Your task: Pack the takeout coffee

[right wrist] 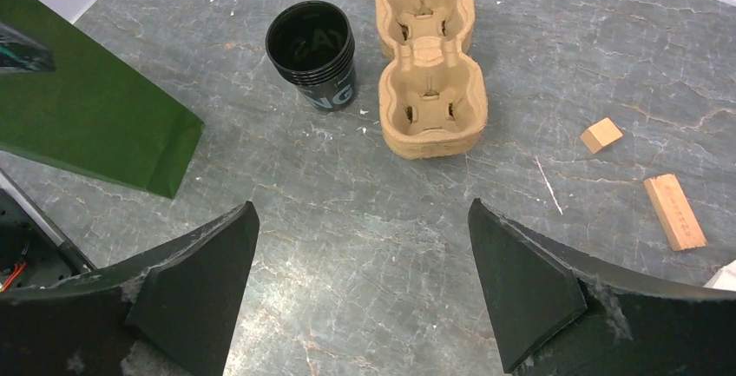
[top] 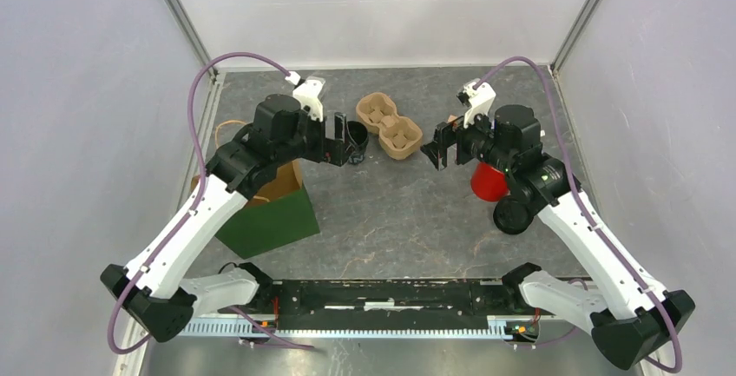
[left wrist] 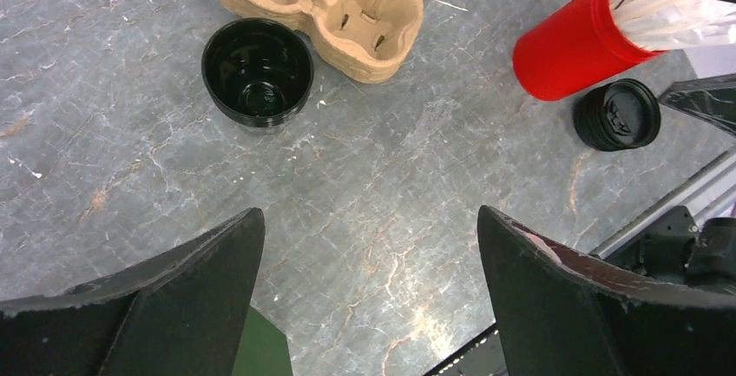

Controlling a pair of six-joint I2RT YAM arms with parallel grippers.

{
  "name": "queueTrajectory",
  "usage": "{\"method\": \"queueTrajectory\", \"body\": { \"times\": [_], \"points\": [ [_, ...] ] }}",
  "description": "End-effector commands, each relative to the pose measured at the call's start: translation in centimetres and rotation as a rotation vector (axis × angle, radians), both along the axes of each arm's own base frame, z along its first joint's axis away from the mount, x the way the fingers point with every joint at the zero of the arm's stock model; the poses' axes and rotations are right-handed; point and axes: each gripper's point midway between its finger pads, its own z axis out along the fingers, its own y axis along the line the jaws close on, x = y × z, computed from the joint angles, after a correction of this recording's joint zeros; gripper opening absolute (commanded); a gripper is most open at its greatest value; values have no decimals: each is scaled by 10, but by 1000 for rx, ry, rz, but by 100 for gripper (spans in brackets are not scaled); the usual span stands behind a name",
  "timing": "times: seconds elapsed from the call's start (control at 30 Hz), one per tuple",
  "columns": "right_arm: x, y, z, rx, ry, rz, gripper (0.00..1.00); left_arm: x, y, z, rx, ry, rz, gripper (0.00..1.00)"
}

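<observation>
The takeout coffee cup (left wrist: 258, 72) is black and stands upright without a lid, next to the brown pulp carrier tray (left wrist: 321, 7). It also shows in the right wrist view, cup (right wrist: 312, 55) left of tray (right wrist: 430, 63). A round black lid (left wrist: 618, 115) lies apart on the table beside the red cup of white sticks (left wrist: 573, 46). My left gripper (left wrist: 371, 220) hangs open over bare table, short of the cup. My right gripper (right wrist: 360, 211) is open too, above the table to the right of the tray. From above, the left gripper (top: 347, 152) is just beside the cup (top: 358, 133). The right gripper (top: 437, 146) is right of the tray (top: 389, 124).
A green paper bag (top: 265, 211) stands open under the left arm, also in the right wrist view (right wrist: 87, 115). Two small wooden blocks (right wrist: 601, 135) (right wrist: 675, 211) lie right of the tray. The red cup (top: 489, 183) and black lid (top: 512, 216) sit under the right arm.
</observation>
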Motion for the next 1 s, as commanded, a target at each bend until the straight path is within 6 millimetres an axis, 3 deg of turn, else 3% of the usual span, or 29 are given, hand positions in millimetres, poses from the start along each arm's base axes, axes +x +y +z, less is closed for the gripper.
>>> {"method": "queueTrajectory", "body": {
  "times": [0.0,0.13,0.27,0.4,0.57,0.67,0.83,0.97],
  "points": [
    [0,-4,18,22,-68,-20,98,12,-1,10,62,-65,-25,98],
    [-5,-8,21,28,-84,-29,98,21,-8,-1,103,-43,-53,96],
    [-16,-13,30,59,-123,-25,98,37,-16,-19,169,-8,-73,88],
    [-27,-20,34,43,-157,-20,98,57,-36,-39,218,44,-132,83],
    [-42,-21,35,27,-210,41,98,85,-57,-84,312,106,-220,56],
    [-51,-19,40,36,-228,76,98,98,-67,-104,364,136,-271,47],
    [-57,-20,39,26,-236,96,98,115,-69,-131,433,155,-278,39],
    [-59,-22,33,21,-231,93,98,121,-66,-139,452,163,-279,38]
  ]
}}
